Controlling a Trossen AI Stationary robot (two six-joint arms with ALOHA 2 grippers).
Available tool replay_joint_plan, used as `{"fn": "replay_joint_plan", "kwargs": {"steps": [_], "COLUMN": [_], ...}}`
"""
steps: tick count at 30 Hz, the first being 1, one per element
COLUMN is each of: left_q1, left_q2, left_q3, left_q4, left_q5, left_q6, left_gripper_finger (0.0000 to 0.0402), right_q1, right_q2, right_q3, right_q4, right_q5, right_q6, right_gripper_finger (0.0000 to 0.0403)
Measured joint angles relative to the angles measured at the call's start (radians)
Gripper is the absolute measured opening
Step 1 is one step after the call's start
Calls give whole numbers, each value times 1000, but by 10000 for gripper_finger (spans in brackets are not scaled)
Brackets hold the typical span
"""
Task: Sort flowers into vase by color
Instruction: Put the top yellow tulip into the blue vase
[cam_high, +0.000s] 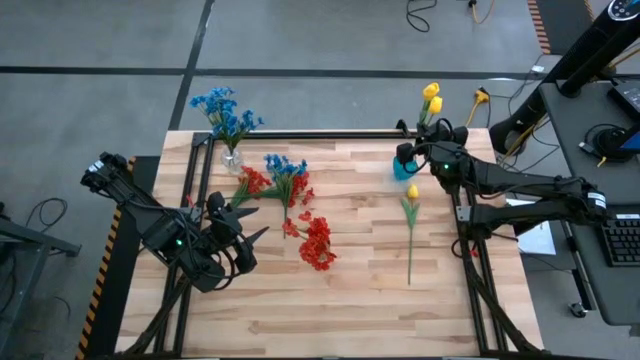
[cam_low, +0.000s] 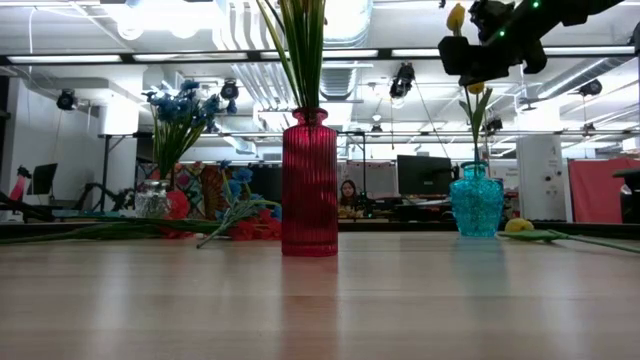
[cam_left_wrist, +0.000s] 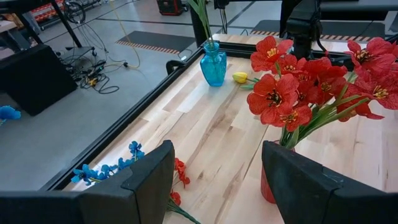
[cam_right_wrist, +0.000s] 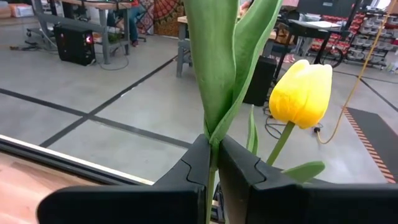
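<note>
The table (cam_high: 350, 300) is made of pale wood planks with a dark metal rim. The left gripper (cam_high: 245, 240) sits over the near left part, and its jaws are wide with nothing in them. A tall red vase (cam_low: 309, 185) with thin ribs holds red flowers (cam_left_wrist: 292, 87) with soft round petals. More red flowers (cam_high: 317, 243) lie flat on the wood in the middle. A shiny blue vase (cam_low: 477, 200) with a bumpy, round belly stands at the far right. The right gripper (cam_right_wrist: 214, 165) hangs above it, and its jaws pinch the smooth green stem (cam_right_wrist: 217, 74) of a yellow tulip (cam_right_wrist: 301, 93). The bud is smooth and egg shaped. One more tulip (cam_high: 411, 200) lies flat just near of the blue vase. Fluffy blue flowers (cam_high: 226, 110) stand in a small clear vase (cam_high: 232, 159) at the far left, and another blue bunch (cam_high: 284, 166) lies beside it. No writing can be read.
</note>
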Motion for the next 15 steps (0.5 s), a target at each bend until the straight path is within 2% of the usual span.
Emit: {"fn": "replay_joint_plan", "kwargs": {"steps": [4,15], "left_q1": [0,0], "left_q2": [0,0], "left_q3": [0,0], "left_q4": [0,0], "left_q5": [0,0], "left_q6": [0,0], "left_gripper_finger": [225,225], "right_q1": [0,0], "right_q2": [0,0], "right_q3": [0,0], "right_q4": [0,-6], "right_q5": [0,0], "right_q6": [0,0], "right_gripper_finger": [30,107]}}
